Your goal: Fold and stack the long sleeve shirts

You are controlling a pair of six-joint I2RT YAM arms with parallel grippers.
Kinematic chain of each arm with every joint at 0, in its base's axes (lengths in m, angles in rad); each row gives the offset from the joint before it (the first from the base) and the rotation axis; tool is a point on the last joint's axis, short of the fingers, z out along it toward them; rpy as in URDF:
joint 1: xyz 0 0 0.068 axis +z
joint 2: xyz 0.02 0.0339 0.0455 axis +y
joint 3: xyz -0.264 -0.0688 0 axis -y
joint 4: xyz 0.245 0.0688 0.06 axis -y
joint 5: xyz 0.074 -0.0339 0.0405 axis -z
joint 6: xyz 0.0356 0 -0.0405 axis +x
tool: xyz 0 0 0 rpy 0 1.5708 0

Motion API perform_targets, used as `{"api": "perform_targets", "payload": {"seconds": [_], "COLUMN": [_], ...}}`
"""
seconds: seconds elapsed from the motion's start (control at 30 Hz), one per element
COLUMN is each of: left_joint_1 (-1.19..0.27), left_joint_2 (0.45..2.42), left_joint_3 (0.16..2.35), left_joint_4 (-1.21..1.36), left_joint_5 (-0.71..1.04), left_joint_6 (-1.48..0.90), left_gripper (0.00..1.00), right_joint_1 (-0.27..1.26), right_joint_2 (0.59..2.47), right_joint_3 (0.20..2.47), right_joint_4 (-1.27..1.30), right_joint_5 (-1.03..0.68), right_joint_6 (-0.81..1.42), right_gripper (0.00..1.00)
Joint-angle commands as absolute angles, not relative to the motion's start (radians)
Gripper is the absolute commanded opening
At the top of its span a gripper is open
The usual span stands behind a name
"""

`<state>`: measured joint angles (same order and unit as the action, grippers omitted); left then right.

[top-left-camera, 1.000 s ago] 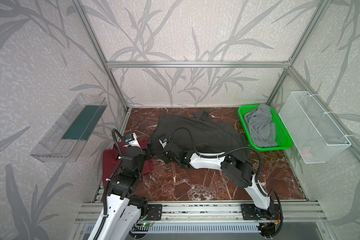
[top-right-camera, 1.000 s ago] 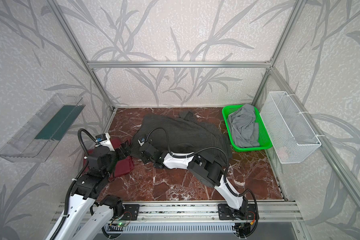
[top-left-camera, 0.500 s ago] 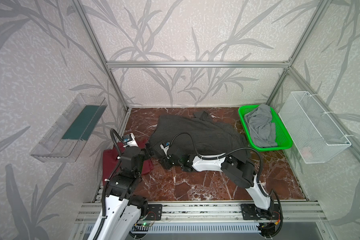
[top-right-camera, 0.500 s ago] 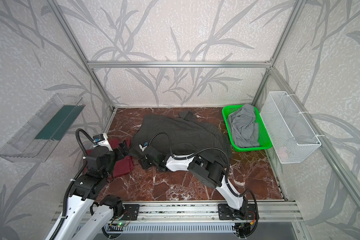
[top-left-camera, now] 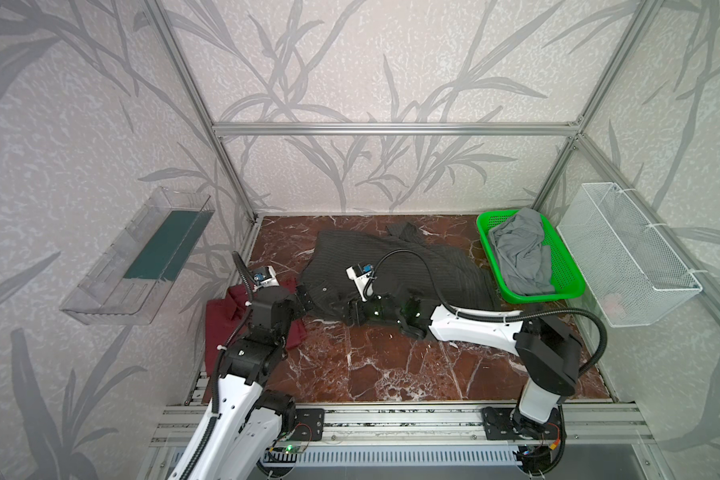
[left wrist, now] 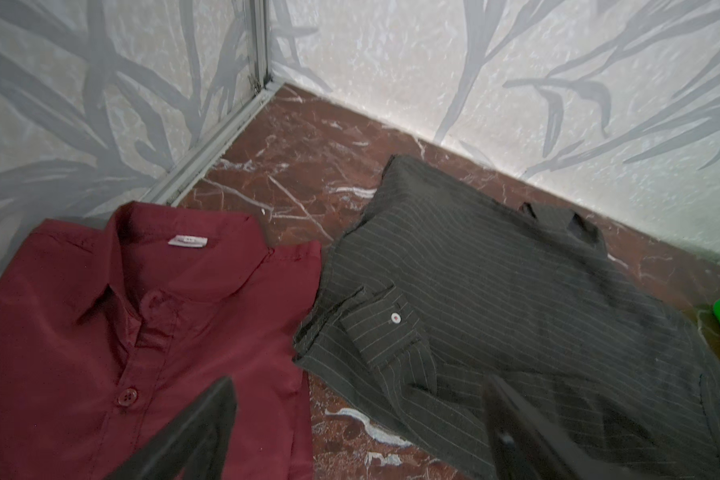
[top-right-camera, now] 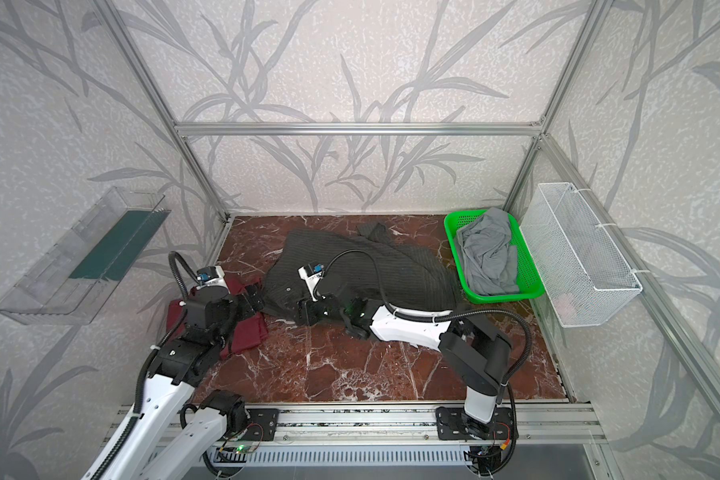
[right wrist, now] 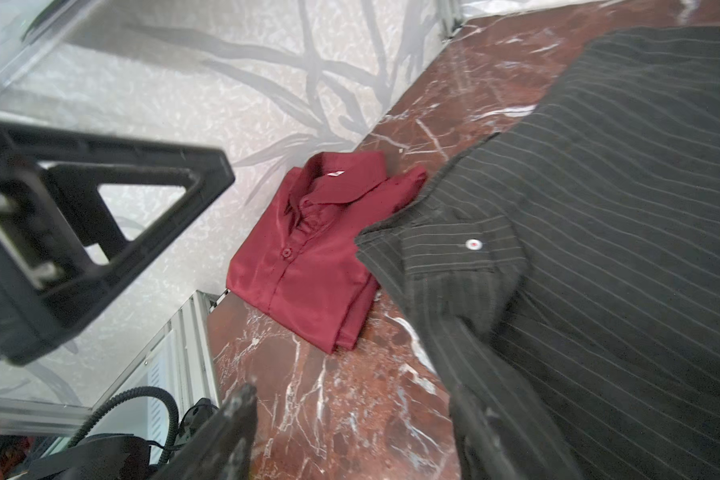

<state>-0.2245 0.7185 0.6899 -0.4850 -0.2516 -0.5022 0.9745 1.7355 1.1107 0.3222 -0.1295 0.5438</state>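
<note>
My left gripper (left wrist: 358, 384) is spread wide over where the folded maroon shirt (left wrist: 100, 324) meets the pinstriped shirt (left wrist: 516, 299); right gripper (right wrist: 235, 278) is spread too, empty.

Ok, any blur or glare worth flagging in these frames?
Left wrist view: left end effector fingers smeared, maroon shirt fairly crisp. Right wrist view: pinstriped shirt softens toward the camera, sheen on the maroon. Both top views: sharp, evenly lit, no hard shadows.
</note>
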Motion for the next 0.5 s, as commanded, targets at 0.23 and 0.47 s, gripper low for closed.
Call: {"api": "perform_targets", "payload": {"seconds": [0.23, 0.47], "left_joint_1": [-0.222, -0.222], "left_joint_2": [0.975, 1.112], "left_joint_3": [0.650, 0.586], "left_joint_4": [-0.489, -0.316], "left_joint_5": [-0.050, 0.040], "left_joint_6": [-0.818, -0.880], "left_gripper": [0.83, 0.66], "right_joint_1": [0.824, 0.798], "right_joint_2": [1.406, 1.265], "right_joint_3": [0.920, 0.852], "right_joint_4": [0.225, 0.188], "right_joint_5": [-0.112, -0.087], "right_joint_6": [0.510, 0.466], "right_gripper": [0.73, 0.73]}}
